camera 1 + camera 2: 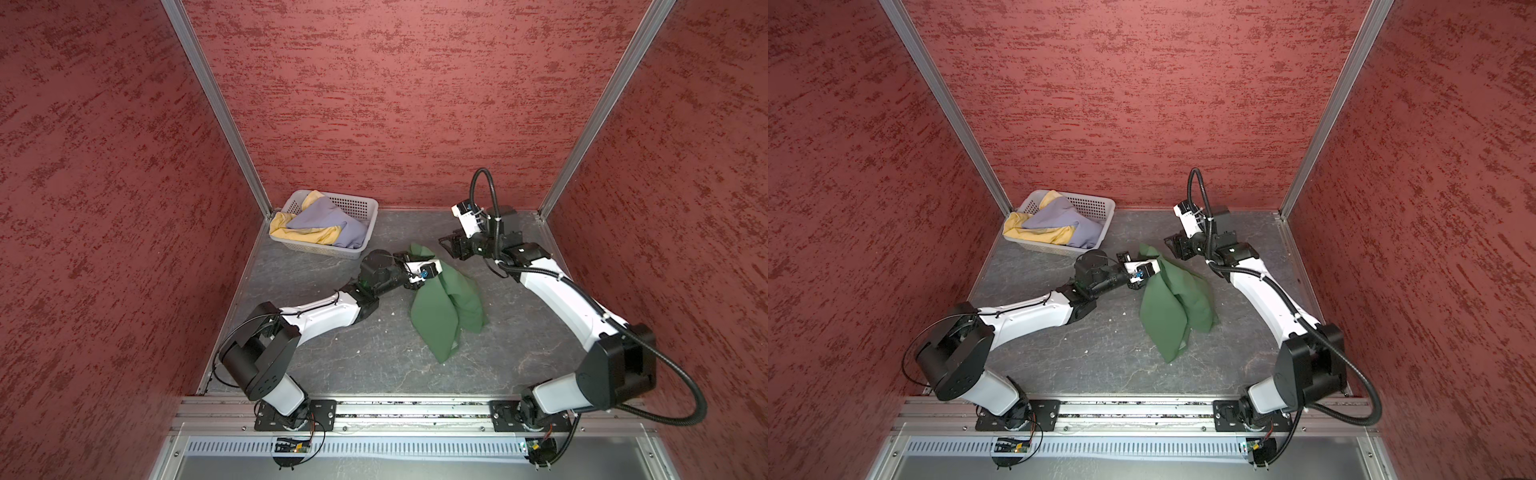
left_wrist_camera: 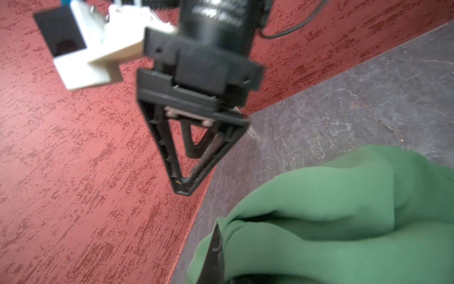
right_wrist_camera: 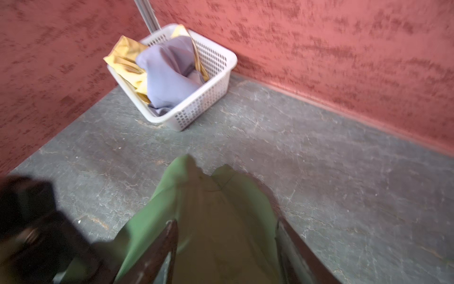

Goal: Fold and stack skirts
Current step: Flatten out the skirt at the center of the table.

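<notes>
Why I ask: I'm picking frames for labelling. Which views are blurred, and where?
Both top views: fairly sharp and evenly lit. Left wrist view: the right gripper is smeared, the green skirt soft. Right wrist view: blurred throughout, worst on the left arm; the white basket is readable.

The dark green skirt is matt woven cloth, softly creased; the lavender-grey skirt looks equally dull and smooth, while the mustard yellow skirt has a faint sheen. The basket is white perforated plastic. The surface is grey, stone-like, veined, matt. The walls look rough; the corner posts are brushed metal; the arm shells are glossy white plastic
</notes>
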{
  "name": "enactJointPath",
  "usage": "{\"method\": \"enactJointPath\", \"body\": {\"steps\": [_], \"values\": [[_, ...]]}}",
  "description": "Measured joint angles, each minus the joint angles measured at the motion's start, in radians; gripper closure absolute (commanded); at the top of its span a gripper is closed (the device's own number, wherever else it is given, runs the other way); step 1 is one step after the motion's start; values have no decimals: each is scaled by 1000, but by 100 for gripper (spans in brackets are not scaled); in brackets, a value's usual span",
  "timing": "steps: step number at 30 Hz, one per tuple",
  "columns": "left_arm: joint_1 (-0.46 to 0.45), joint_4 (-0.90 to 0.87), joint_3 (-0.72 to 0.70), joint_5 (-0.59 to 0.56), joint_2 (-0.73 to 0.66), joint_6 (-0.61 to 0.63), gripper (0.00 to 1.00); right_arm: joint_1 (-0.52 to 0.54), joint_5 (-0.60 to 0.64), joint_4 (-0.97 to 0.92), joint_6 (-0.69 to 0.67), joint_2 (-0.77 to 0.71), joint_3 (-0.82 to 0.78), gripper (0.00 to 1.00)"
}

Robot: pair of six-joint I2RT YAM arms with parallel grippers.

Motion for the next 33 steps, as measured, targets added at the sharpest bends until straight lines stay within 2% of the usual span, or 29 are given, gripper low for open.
{"method": "enactJointPath", "body": {"steps": [4,9,17,20,22,24,26,27,33], "values": [[0,-53,45,-48,-6,-45,100,14,6,58,-22,-154,-135,40],[0,-114,79,-78,-6,-71,100,64,6,98,-25,-277,-244,41],[0,-176,142,-123,0,-93,100,145,-38,173,40,-247,-322,47],[3,-191,164,-137,6,-104,100,161,-40,196,72,-201,-332,55],[6,-197,174,-148,11,-109,100,165,-32,210,92,-171,-332,66],[12,-205,179,-155,13,-116,100,167,-19,217,110,-145,-332,85],[18,-209,183,-163,13,-125,100,168,-6,216,122,-134,-332,97],[20,-213,187,-171,13,-129,100,168,2,213,121,-134,-332,100],[26,-249,193,-230,-10,-134,100,168,27,165,83,-175,-303,100]]}}
